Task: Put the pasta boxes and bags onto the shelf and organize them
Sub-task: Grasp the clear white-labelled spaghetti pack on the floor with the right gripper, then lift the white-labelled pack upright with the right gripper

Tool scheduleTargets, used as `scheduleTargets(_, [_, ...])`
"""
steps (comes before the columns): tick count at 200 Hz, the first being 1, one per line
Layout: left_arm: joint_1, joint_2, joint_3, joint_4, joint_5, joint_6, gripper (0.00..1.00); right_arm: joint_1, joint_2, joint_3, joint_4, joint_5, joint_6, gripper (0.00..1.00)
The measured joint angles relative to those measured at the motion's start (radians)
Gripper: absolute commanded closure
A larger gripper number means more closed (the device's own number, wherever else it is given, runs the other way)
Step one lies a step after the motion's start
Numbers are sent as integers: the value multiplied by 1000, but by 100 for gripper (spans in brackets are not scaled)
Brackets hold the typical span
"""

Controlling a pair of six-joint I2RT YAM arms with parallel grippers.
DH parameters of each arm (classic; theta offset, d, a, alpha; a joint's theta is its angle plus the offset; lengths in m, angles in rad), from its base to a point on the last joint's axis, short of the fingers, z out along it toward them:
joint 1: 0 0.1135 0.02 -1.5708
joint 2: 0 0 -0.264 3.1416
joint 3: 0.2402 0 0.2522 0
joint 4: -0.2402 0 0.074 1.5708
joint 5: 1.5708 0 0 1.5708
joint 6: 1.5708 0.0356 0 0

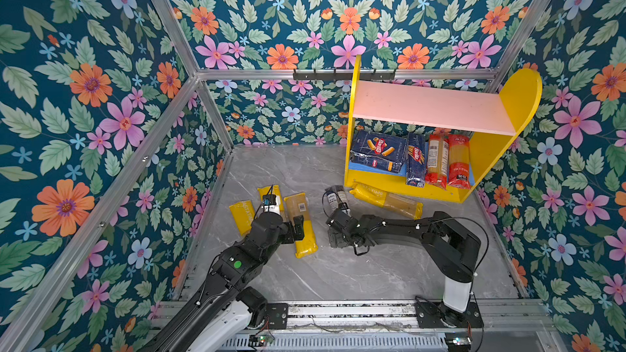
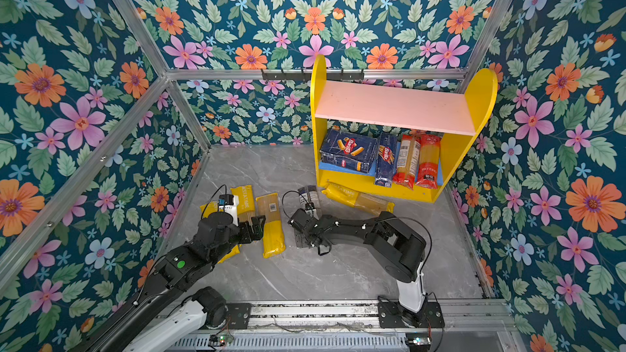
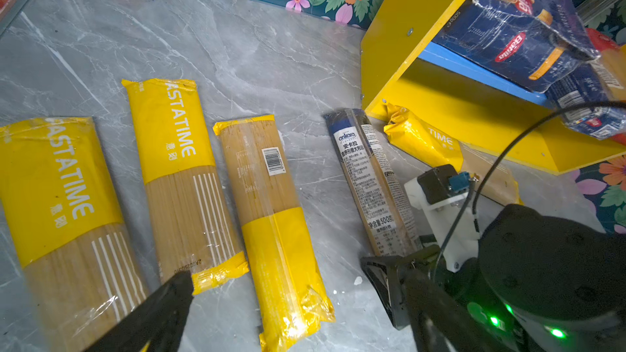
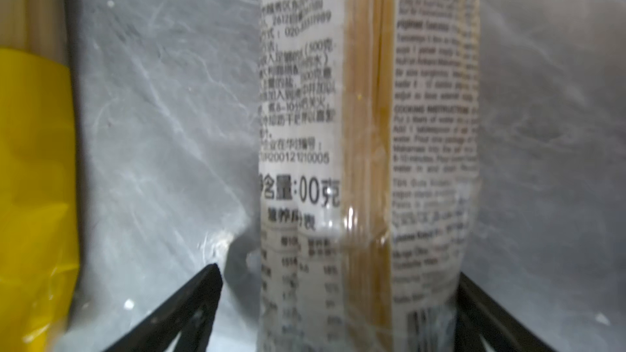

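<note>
The shelf (image 1: 433,106) stands at the back right. On its blue lower board lie the wide pasta box (image 1: 377,152), the narrow box (image 1: 416,160) and two red-ended bags (image 1: 437,160). Three yellow-ended bags (image 3: 271,204) lie side by side on the floor, and another (image 1: 386,199) lies against the shelf's base. My left gripper (image 3: 277,272) is open well above the near end of the barcode bag, holding nothing. My right gripper (image 4: 338,272) is open and low, its fingers either side of the white-label bag (image 4: 366,96). That bag's dark blue end (image 3: 342,120) points at the shelf.
Flowered walls with aluminium rails (image 1: 338,74) close in the grey marble floor (image 1: 338,275). The pink upper board (image 2: 393,106) carries nothing. A black hook rail (image 1: 321,76) hangs behind the shelf. The arms' bases sit on the front rail (image 1: 338,313).
</note>
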Motion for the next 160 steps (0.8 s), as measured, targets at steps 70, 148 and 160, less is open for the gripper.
scheduleTargets(70, [0, 27, 1, 2, 0, 0, 0, 1, 40, -16, 79, 95, 18, 18])
scheduleTargets(148, [0, 61, 19, 3, 4, -7, 0, 14, 5, -126, 247, 137, 79, 69])
scheduleTargets(160, [0, 64, 23, 3, 4, -7, 0, 18, -3, -126, 247, 132, 82, 75])
